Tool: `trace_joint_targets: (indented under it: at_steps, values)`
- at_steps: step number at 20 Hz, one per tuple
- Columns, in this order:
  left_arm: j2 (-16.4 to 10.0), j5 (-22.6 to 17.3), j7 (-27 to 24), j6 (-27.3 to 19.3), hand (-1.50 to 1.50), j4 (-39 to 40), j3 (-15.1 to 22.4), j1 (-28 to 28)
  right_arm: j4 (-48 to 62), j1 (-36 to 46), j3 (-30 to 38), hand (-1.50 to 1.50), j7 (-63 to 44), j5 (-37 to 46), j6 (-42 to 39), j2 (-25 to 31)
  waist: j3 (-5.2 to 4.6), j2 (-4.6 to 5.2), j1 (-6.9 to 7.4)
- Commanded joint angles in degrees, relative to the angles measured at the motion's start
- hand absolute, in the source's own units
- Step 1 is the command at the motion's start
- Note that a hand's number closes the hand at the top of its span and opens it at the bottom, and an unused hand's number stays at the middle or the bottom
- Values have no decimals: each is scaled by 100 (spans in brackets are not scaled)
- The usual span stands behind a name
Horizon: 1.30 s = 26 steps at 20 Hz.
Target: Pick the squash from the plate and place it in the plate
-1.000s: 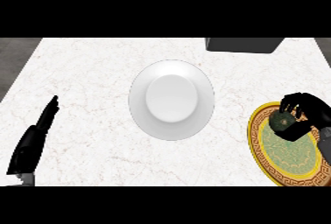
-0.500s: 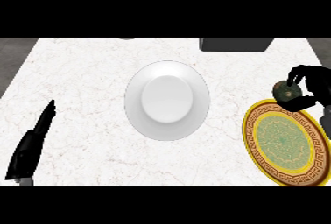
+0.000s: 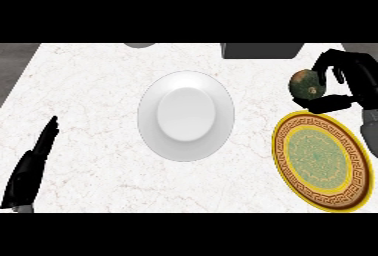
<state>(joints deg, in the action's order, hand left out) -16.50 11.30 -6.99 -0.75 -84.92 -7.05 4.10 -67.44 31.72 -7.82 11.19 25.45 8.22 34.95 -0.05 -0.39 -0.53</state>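
White marbled counter [image 3: 88,100], faint grey veins; darker grey floor [image 3: 13,65] past left edge. Dark box [image 3: 262,50] and grey round object [image 3: 138,45] at far edge. Plain white plate [image 3: 186,116] at centre. Gold-rimmed green patterned plate [image 3: 321,160] at right. Right hand [image 3: 351,80] curled round squash [image 3: 304,85], just beyond patterned plate's far rim. Left hand [image 3: 33,167] resting lower left, fingers straight, holding nothing.

Black left hand [image 3: 33,167], black right hand [image 3: 358,82]; grey right forearm [image 3: 368,131].
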Motion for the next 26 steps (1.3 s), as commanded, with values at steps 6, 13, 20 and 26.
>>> trace_joint_targets:
  at_steps: [6, 13, 20, 26]
  values:
    - [-25, -35, -20, 136, 0, -224, -83, 258, -1852, 369, -410, 150, -1361, -168, -900, -631, -1, 12, 83]
    - [118, 118, -176, 88, 0, 159, -35, -64, -1432, 1111, -749, 150, -2247, 275, -948, -1751, 1, 45, 103]
    - [172, 173, -237, 103, 0, 48, -6, 7, -28, 1841, -1190, 150, -2645, 844, -897, -2795, -1, 67, 176]
    - [241, 187, 72, 167, 0, -313, 68, 44, 1664, 2126, -1088, 150, -1956, 1093, -491, -3418, 4, 78, 202]
